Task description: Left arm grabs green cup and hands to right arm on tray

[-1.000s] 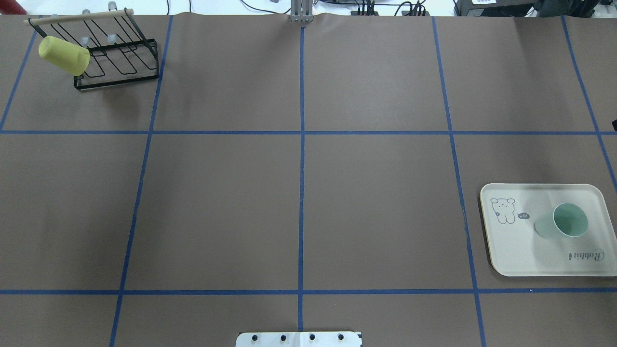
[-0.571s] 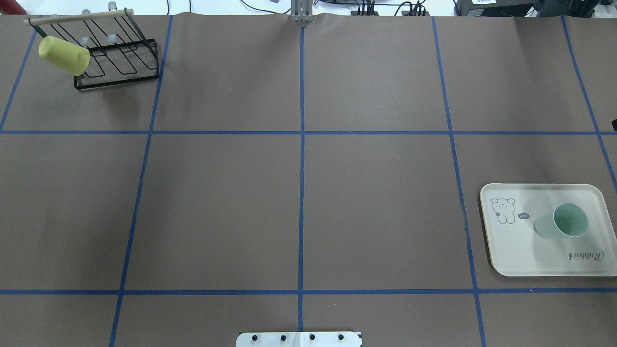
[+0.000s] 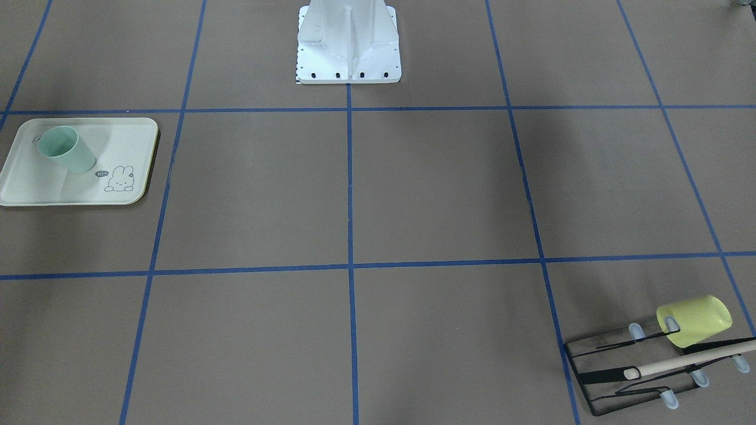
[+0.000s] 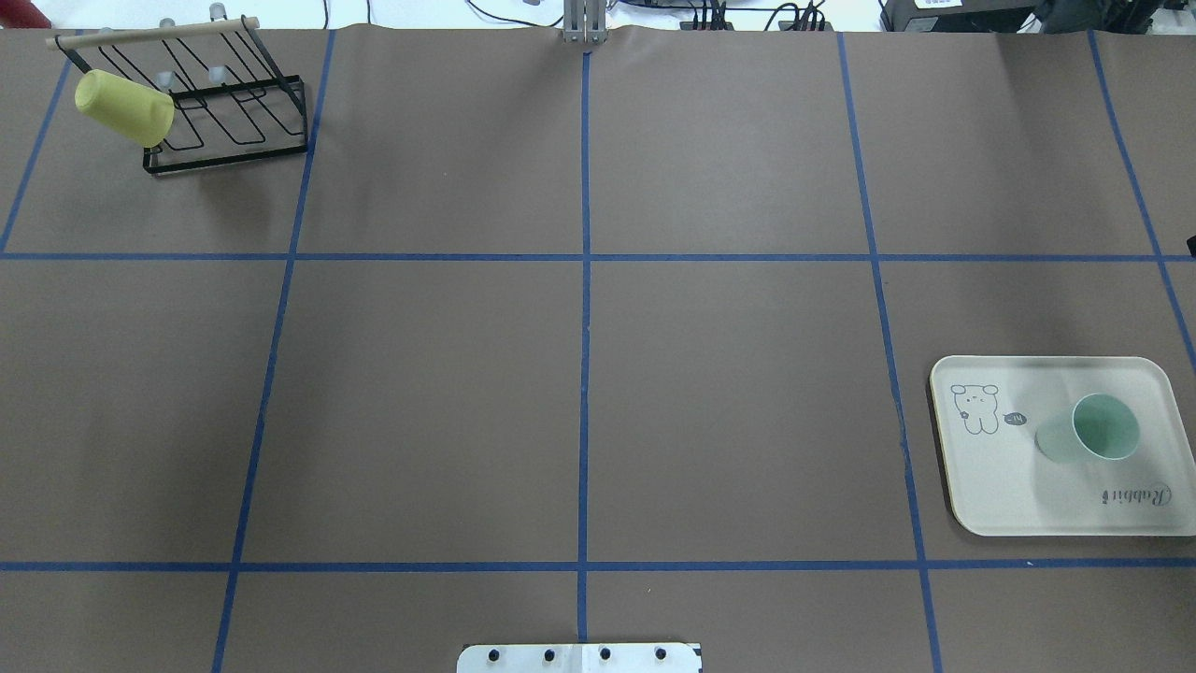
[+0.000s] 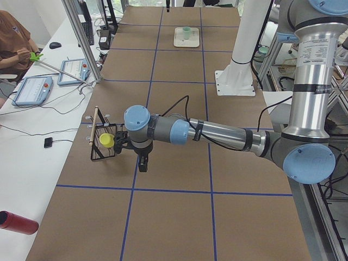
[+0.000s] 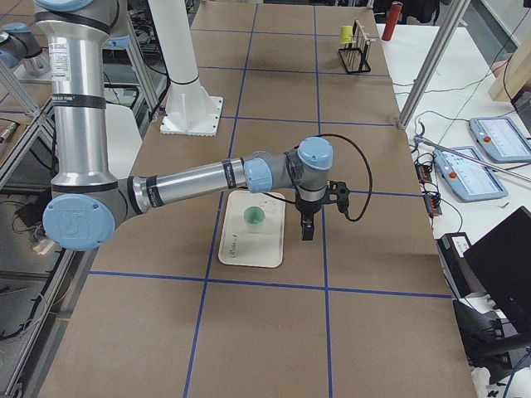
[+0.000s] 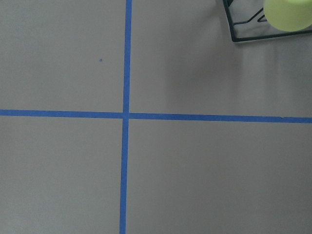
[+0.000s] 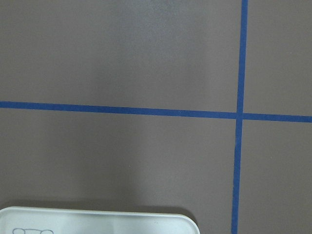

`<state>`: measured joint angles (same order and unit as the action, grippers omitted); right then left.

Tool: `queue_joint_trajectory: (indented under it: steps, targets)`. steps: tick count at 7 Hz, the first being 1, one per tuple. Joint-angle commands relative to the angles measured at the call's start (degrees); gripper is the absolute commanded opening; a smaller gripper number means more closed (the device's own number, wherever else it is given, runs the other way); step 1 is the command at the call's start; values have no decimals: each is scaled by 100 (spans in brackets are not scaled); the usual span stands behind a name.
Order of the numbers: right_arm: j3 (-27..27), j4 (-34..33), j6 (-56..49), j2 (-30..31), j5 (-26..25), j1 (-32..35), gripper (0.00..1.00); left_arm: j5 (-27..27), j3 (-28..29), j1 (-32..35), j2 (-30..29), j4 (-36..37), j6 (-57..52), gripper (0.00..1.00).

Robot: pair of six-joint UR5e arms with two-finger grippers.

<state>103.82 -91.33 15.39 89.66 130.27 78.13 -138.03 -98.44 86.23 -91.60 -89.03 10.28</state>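
Only the side views are showing the arms: the right gripper (image 6: 307,230) is hanging just beside the tray (image 4: 1004,486), and the left gripper (image 5: 142,163) near the rack (image 5: 100,149). The green cup (image 4: 1093,430) is standing upright on the tray, apart from both grippers; their fingers are perhaps too small here, so I cannot tell whether they are spread or closed

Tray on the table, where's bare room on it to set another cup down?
The green cup stands near the middle of the tray, crowding it. The widest bare patch lies between the rabbit drawing, the lettering and the cup, along the tray's rim.
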Motion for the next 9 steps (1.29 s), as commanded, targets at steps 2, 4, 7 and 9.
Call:
queue_joint_trajectory:
  steps: [2,4,7,9]
  targets:
    - [-19,-8,-1,-81,85,0,99,-5,36,-10,-7,0,-9,100]
    - [-19,-8,-10,-89,139,0,99,4,27,-18,-7,0,-26,100]
    - [-19,1,-1,-89,183,0,99,4,36,-10,1,-9,-35,100]
    - [-37,1,-10,-89,174,0,99,13,-8,-10,1,-9,-35,100]
